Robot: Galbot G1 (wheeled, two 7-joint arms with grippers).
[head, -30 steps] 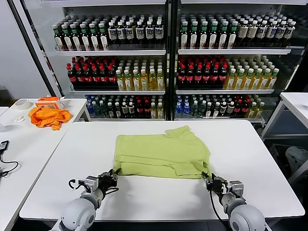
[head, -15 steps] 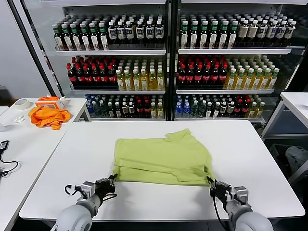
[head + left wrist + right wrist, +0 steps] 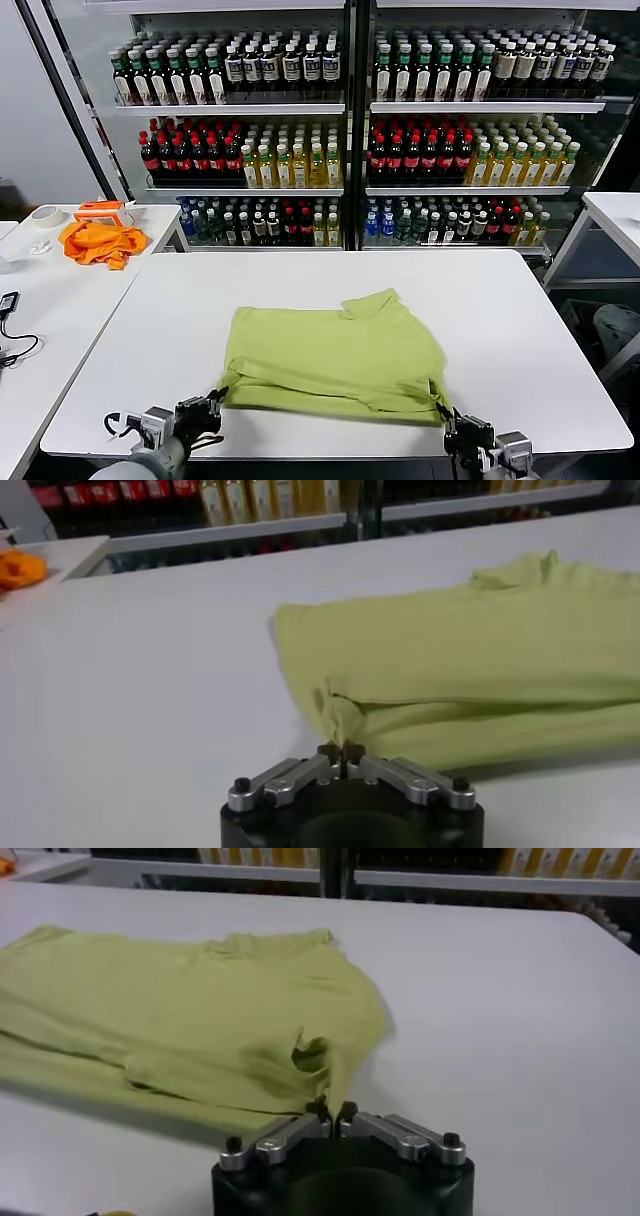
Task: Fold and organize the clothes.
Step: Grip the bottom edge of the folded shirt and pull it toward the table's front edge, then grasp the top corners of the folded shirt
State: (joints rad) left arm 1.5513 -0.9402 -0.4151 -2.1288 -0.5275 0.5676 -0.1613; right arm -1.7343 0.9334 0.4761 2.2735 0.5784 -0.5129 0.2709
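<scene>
The light yellow-green T-shirt point(image 3: 335, 355) lies folded on the white table point(image 3: 520, 340), its near edge close to the table's front edge. No print shows. My left gripper point(image 3: 213, 404) is shut on the shirt's near left corner point(image 3: 338, 725). My right gripper point(image 3: 446, 421) is shut on the shirt's near right corner point(image 3: 335, 1083). Both grippers are low at the table's front edge, and the cloth rises in a small pinch between each pair of fingers. The shirt also shows in the left wrist view point(image 3: 470, 650) and the right wrist view point(image 3: 180, 1018).
A bright orange cloth point(image 3: 98, 243) and a tape roll point(image 3: 45, 215) lie on a side table at the left. Glass-door coolers full of bottles point(image 3: 350, 120) stand behind the table. Another white table point(image 3: 615, 215) stands at the right.
Both grippers have moved back toward the table's front edge, pulling the shirt with them; the shirt now lies nearer to me.
</scene>
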